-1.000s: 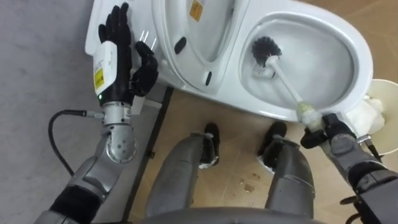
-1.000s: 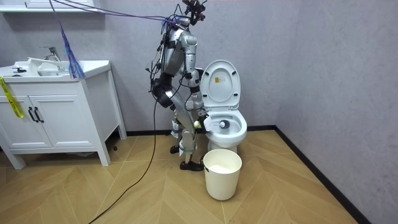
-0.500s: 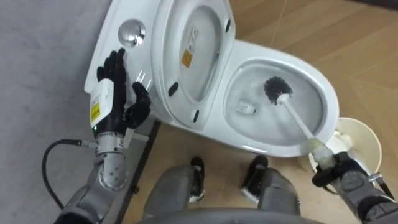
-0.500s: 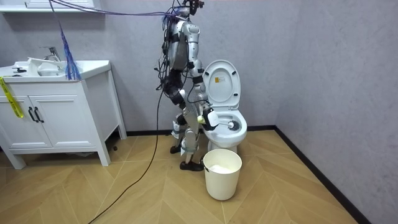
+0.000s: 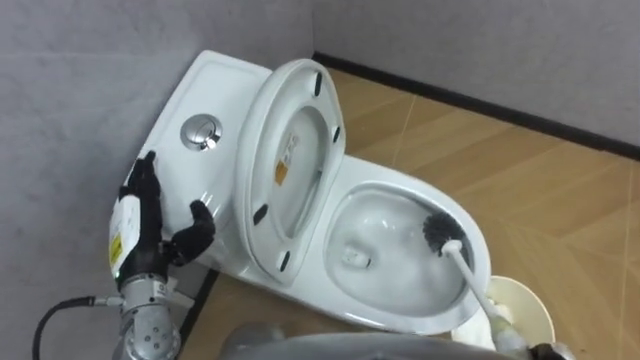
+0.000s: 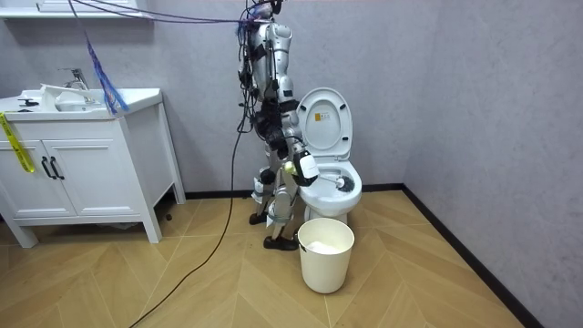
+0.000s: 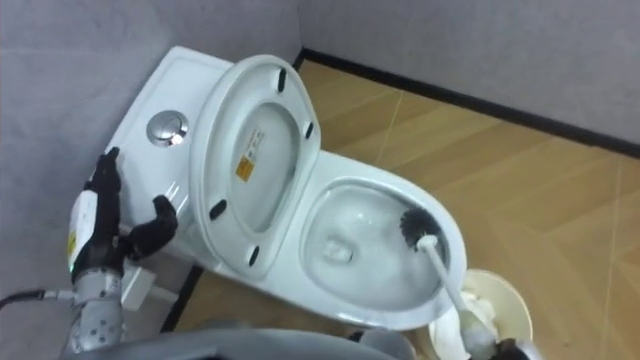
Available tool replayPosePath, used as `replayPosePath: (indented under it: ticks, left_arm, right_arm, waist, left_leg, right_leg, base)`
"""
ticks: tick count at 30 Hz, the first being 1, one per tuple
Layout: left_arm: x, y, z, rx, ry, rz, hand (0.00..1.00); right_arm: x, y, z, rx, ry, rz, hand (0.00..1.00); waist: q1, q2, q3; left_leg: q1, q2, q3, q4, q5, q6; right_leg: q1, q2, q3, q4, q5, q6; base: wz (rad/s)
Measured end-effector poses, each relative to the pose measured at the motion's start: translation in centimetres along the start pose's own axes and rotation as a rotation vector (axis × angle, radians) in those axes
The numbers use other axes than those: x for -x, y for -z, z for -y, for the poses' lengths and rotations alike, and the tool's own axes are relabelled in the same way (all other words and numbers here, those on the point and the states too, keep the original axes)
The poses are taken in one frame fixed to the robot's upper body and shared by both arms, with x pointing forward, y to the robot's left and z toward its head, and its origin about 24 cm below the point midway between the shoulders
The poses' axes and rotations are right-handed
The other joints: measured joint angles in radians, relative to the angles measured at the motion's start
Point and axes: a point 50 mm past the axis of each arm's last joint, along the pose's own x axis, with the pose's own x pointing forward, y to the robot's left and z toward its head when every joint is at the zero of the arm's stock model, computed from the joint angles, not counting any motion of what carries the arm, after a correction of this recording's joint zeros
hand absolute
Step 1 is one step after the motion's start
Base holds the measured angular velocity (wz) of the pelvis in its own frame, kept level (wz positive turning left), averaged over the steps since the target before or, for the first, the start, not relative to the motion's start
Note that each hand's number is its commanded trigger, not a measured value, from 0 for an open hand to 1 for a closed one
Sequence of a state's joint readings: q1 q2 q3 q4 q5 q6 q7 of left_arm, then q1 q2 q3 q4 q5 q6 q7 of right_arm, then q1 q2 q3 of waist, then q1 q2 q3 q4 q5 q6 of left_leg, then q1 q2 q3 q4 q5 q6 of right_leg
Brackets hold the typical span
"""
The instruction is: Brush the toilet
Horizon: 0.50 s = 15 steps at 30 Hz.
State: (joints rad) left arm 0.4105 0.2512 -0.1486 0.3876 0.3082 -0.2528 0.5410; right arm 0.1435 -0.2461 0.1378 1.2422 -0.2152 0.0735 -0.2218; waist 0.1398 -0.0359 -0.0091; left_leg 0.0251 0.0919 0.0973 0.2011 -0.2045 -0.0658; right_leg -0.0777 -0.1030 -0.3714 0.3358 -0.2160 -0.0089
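Note:
The white toilet [image 5: 392, 190] stands with its lid and seat [image 5: 290, 170] raised. A toilet brush leans in the bowl, with its black head [image 5: 441, 230] against the right inner wall. Its white handle [image 5: 476, 287] runs down to the lower right edge, where my right hand [image 6: 305, 169] is shut on its end. My left hand [image 5: 135, 225] hangs beside the tank's near left corner, fingers straight and thumb spread toward the tank. The flush button [image 5: 201, 131] sits on top of the tank.
A white waste bin [image 5: 522, 312] stands on the wood floor just right of the bowl and close to my feet. Grey walls close in behind and left of the tank. A white vanity cabinet [image 6: 82, 173] stands at the room view's left.
I have straightened up from a bend, so the eye view has lifted toward the tank and wall. The brush head has swept across the bowl from the hinge side to the right wall.

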Motion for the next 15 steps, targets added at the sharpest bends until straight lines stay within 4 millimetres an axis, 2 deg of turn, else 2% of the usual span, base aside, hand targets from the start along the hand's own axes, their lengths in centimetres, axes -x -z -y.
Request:
replayPosePath:
  ticks: [6,9,12,15]
  left_arm:
    - [0.8,1.3,-0.8,0.120,-0.073,-0.108,0.00]
    - [1.0,2.4,-1.8,0.284,-0.182,-0.222,0.00]
    - [1.0,3.6,-3.1,0.351,-0.258,-0.292,0.00]
    - [1.4,4.3,-3.3,0.429,-0.277,-0.341,0.00]
  right_arm:
    - [0.4,1.1,-1.3,0.014,-0.034,-0.043,1.00]
    - [0.7,1.6,-2.1,-0.032,-0.058,-0.064,1.00]
    - [1.0,2.5,-2.9,-0.083,-0.086,-0.104,1.00]
    - [1.3,3.5,-3.3,-0.115,-0.096,-0.150,1.00]
  waist:
    - [0.002,-0.013,0.0007]
    - [0.002,-0.022,0.0008]
    - [0.002,-0.026,-0.0001]
    - [0.006,-0.023,-0.0002]
  left_leg:
    - [0.096,0.002,-0.004,-0.030,0.000,0.000]
    - [0.111,0.006,-0.007,-0.041,-0.004,-0.006]
    - [0.122,0.014,-0.003,-0.059,-0.010,-0.013]
    - [0.127,0.023,0.009,-0.058,-0.013,-0.016]
  right_leg:
    - [0.087,0.011,0.010,-0.030,-0.011,0.010]
    - [0.095,0.018,0.012,-0.030,-0.012,0.009]
    - [0.097,0.029,0.019,-0.033,-0.010,0.006]
    - [0.096,0.043,0.039,-0.046,-0.001,0.000]
  base:
    - [0.00]
    - [-0.04]
    - [-0.09]
    - [-0.17]
